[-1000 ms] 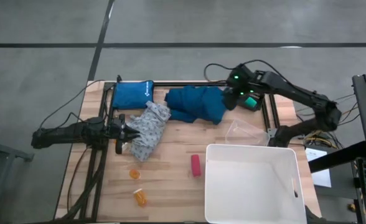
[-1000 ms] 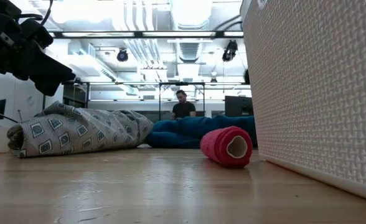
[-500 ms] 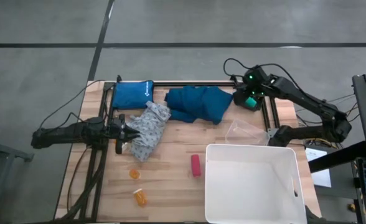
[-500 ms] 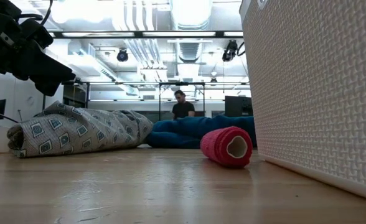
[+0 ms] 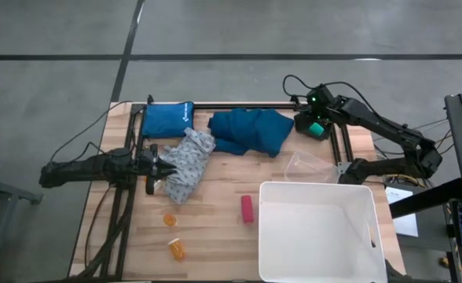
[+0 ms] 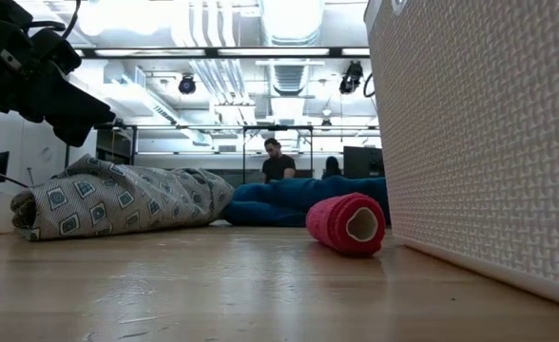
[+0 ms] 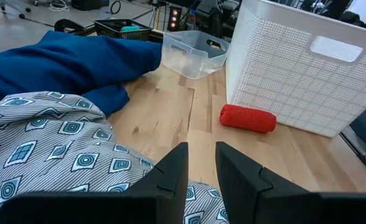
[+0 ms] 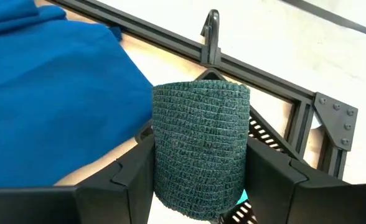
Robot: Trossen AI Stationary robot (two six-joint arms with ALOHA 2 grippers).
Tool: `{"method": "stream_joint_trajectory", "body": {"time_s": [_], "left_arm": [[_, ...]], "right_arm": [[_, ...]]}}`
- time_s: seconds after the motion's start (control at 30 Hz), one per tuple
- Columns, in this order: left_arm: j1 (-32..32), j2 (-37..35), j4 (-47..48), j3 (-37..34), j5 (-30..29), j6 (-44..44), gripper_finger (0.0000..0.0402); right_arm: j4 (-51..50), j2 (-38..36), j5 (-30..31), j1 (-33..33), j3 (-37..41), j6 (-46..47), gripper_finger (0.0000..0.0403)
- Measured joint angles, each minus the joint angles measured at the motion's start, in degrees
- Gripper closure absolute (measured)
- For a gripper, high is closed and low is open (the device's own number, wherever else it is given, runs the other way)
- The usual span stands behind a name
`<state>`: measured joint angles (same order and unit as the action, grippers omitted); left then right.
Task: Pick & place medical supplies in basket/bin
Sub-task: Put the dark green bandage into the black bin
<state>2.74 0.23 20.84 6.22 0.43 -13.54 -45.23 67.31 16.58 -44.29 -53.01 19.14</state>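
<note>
No readable text, label, brand, number or sign is found in any view. A small white mark is seen on the blue pouch [image 5: 168,119] at the table's far left corner (too small for any letters to be made out). The white tub [image 7: 295,74] is marked only by its moulded grid texture, and the patterned cloth [image 7: 52,149] only by printed squares and stripes, with no lettering.
</note>
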Motion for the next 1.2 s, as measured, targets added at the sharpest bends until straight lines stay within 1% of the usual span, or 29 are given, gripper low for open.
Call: {"method": "stream_joint_trajectory", "body": {"time_s": [0.17, 0.37, 0.5, 0.73, 0.93, 1.1, 1.2], "left_arm": [[0.00, 0.00, 0.00, 0.01, 0.00, 0.00, 0.0314], [0.00, 0.00, 0.00, 0.00, 0.01, 0.00, 0.0314], [0.00, 0.00, 0.00, 0.01, 0.01, 0.00, 0.0314], [-0.01, 0.00, 0.01, 0.01, 0.01, 0.00, 0.0314], [0.00, 0.00, 0.02, 0.00, 0.02, 0.00, 0.0314], [-0.02, 0.01, 0.00, 0.01, 0.01, -0.01, 0.0314], [0.00, 0.01, 0.01, 0.02, 0.00, -0.02, 0.0314]], "right_arm": [[0.26, 0.00, 0.04, 0.00, 0.00, -0.02, 0.0206], [1.34, -0.64, -1.52, 0.00, 0.00, 0.36, 0.0206], [2.11, -1.62, -4.08, 0.02, 0.00, 2.03, 0.0206], [3.19, -3.68, -10.76, 0.02, 0.00, 2.92, 0.0206], [6.50, -3.37, -10.57, 0.02, 0.00, 3.74, 0.0206], [6.21, -2.16, -7.54, 0.90, 0.11, 3.85, 0.0206], [6.01, -1.97, -7.34, 0.94, 0.17, 3.43, 0.0206]]}}
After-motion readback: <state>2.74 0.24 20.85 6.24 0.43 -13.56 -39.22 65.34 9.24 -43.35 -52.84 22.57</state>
